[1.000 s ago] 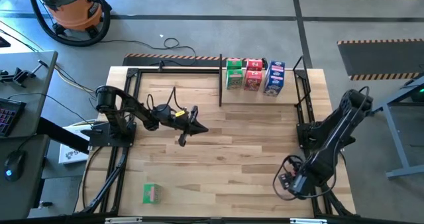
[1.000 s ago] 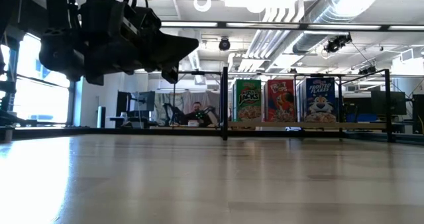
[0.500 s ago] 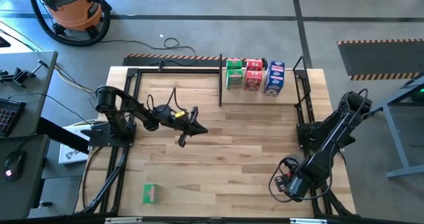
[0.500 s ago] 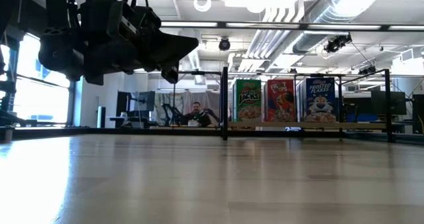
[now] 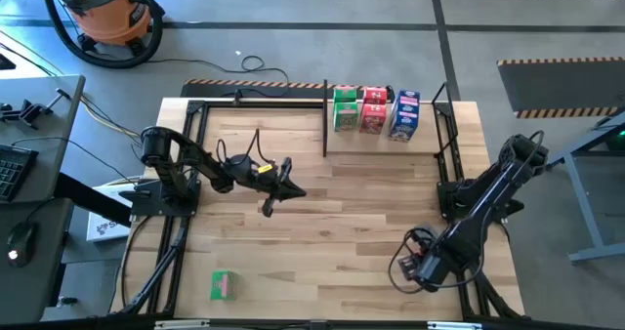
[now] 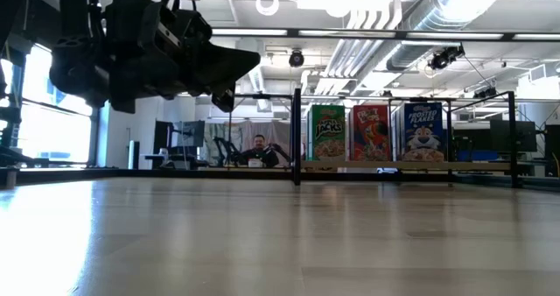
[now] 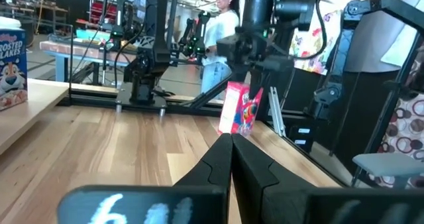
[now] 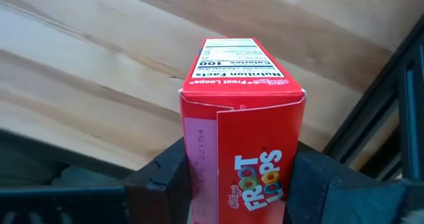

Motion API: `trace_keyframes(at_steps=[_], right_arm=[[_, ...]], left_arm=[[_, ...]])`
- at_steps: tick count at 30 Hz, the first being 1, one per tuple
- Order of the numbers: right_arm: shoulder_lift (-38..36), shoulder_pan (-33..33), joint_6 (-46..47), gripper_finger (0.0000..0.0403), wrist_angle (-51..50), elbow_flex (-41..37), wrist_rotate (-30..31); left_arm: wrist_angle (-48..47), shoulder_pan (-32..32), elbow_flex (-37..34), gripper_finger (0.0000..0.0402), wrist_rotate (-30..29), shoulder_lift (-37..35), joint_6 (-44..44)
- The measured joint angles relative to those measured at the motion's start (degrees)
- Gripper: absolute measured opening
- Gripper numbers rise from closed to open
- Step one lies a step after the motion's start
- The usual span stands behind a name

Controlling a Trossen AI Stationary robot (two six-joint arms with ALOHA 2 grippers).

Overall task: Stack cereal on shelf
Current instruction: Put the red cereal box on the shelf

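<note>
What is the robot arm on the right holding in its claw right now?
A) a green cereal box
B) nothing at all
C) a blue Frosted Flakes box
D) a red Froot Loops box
D: in the right wrist view, the right gripper has its fingers pressed against both sides of a red Froot Loops box, above the wooden table.

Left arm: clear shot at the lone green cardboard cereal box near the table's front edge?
Probably yes. The left gripper is shut and empty, and only bare wood lies between it and the green cereal box.

Even bright overhead light, ceiling lamps (image 6: 367, 3) glaring, backlit dark left arm (image 6: 140, 51), blurred near tabletop (image 6: 280, 243).
</note>
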Motion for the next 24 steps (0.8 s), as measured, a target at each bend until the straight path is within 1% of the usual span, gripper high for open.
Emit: trace_keyframes(at_steps=[5, 9, 13, 15, 20, 24], right_arm=[[0.0, -5.2, -9.9, 0.0164, -5.9, 5.9, 1.1], [0.0, -12.2, -23.4, 0.0164, -14.2, 12.5, 3.0], [0.0, -22.4, -41.5, 0.0163, -22.3, 19.4, 5.3], [0.0, -28.4, -51.7, 0.0163, -24.7, 22.6, 6.9], [0.2, -44.3, -79.6, 0.0163, -24.9, 27.4, 8.7], [3.0, -55.7, -101.0, 0.0163, -23.7, 30.3, 8.8]], left_arm=[[0.1, 1.1, -1.2, 0.0000, 0.3, 0.0, 0.0], [0.7, 2.3, -2.1, 0.0000, 0.2, 0.0, -0.2], [1.4, 3.3, -2.3, 0.0000, 0.5, 0.0, -0.5], [1.7, 3.7, -2.3, 0.0000, 1.5, 0.0, -0.5], [1.7, 4.3, -2.3, 0.0000, 2.8, 0.0, -1.0], [1.6, 4.3, -2.3, 0.0000, 2.8, 0.0, -1.0]])
